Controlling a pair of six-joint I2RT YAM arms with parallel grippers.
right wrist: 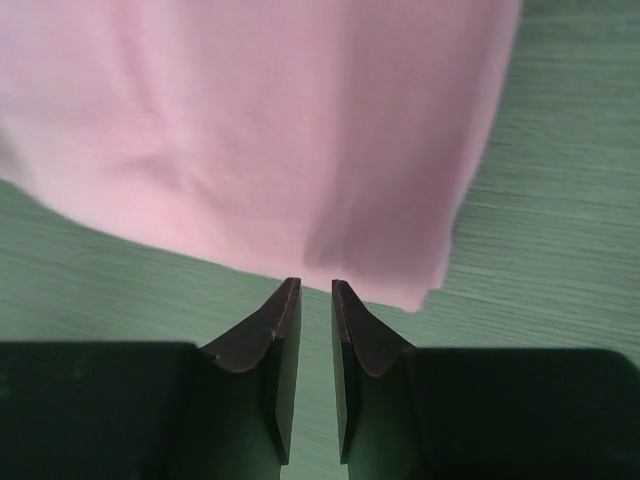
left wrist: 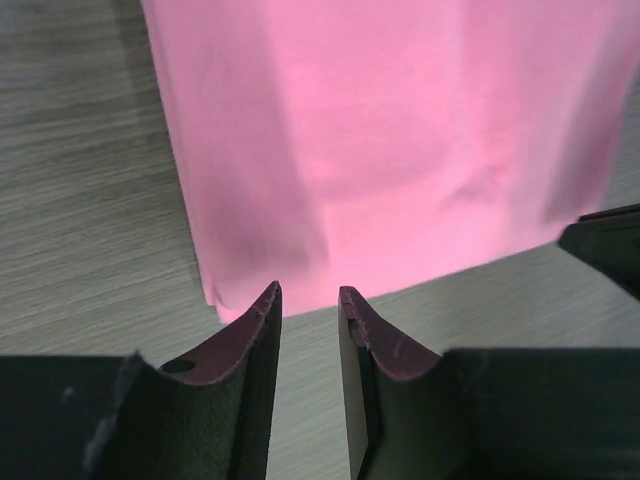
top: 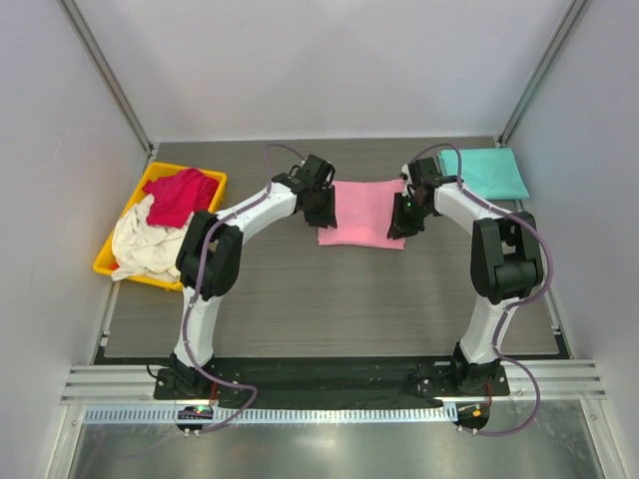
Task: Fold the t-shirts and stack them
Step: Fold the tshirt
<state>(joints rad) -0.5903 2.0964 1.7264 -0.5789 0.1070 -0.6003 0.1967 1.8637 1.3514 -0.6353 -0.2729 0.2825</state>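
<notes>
Both arms rise from the near edge of the table [top: 329, 299] and bend inward toward its middle.

The left gripper [left wrist: 310, 292] is positioned at the left edge of the pink t-shirt [top: 361, 212]. Its fingers [left wrist: 255, 345] stand apart with a narrow gap. Bare table shows through the gap and no cloth is between them. The tips sit just at the shirt's edge; contact with the cloth cannot be confirmed.

The right gripper [right wrist: 316, 284] is positioned at the right edge of the same shirt. Its jaws are slightly parted and nothing is clamped. The tips sit just beside a corner of the cloth.

The pink t-shirt lies flat between the two grippers, folded into a rough rectangle, in the middle of the table and nearer the far edge.

The yellow bin [top: 105, 261] stands along the left edge. The cream t-shirt [top: 140, 244] is bunched in its near part. The crimson t-shirt [top: 180, 195] lies crumpled in its far part, partly over the cream one.

The teal t-shirt [top: 483, 172] lies folded flat at the far right corner, well apart from the pink one.
</notes>
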